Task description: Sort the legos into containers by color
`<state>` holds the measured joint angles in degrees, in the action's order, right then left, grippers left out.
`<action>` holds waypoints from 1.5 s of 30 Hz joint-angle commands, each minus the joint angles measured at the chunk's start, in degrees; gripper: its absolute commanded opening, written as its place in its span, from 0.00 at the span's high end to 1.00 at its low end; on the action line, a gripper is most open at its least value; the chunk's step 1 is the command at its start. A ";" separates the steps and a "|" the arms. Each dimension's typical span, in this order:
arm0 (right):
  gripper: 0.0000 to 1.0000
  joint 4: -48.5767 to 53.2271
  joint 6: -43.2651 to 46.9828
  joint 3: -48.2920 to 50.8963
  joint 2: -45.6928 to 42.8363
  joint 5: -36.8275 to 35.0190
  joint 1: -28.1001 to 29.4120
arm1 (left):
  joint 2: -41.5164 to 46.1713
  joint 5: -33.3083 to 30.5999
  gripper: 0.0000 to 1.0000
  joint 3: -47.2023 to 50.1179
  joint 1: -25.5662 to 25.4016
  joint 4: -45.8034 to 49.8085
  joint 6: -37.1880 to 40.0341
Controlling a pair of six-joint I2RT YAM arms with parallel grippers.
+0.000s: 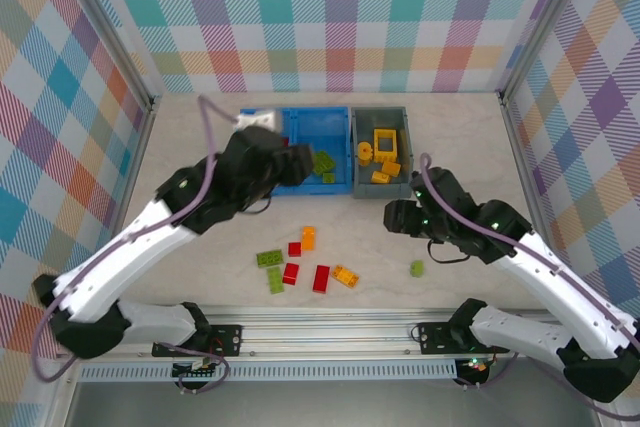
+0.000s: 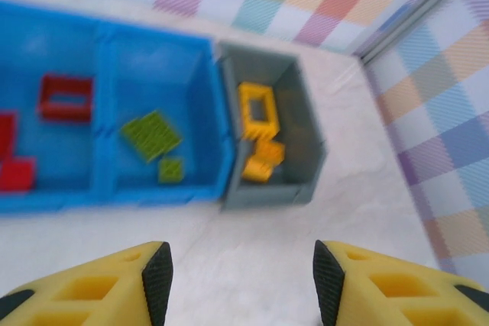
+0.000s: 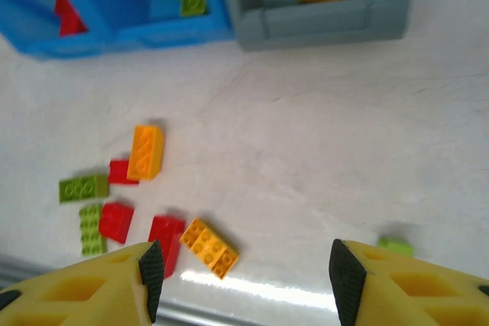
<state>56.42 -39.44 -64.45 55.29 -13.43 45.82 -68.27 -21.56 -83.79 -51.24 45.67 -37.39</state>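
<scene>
I am swinging the left gripper (image 2: pixel 241 280) just short of the bright blue two-compartment plastic bin (image 2: pixel 107 195), fingers apart and empty. At eleven o'clock its left compartment is holding the red bricks, a hollow red frame (image 2: pixel 67 97) among them. Lime green plates (image 2: pixel 151 135) are lying in the next compartment, and the grey plastic bin (image 2: pixel 267 192) at twelve o'clock is taking the yellow pieces (image 2: pixel 258 159), so each colour has a home. I am holding the right gripper (image 3: pixel 244 280) spread and empty to the right of the loose red, orange and green bricks (image 3: pixel 145 150) at eight o'clock, likely choosing one. A small lime brick (image 3: pixel 396 246) is showing half hidden behind one fingertip.
</scene>
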 commanded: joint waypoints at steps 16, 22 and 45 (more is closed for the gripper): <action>0.45 -11.44 -26.93 -1.53 35.35 10.09 26.72 | 38.12 8.96 0.44 36.91 0.00 14.73 -17.34; 0.41 -10.17 -29.54 0.79 31.69 3.18 26.55 | 38.31 12.00 0.44 38.92 0.00 13.67 -17.27; 0.24 -5.00 12.07 1.32 39.90 2.86 20.92 | 36.19 12.77 0.42 38.48 0.00 9.79 -14.98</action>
<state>50.57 -33.28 -61.54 94.04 -9.37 68.45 -31.88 -8.80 -45.12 -51.24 56.60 -53.15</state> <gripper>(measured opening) 0.758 0.580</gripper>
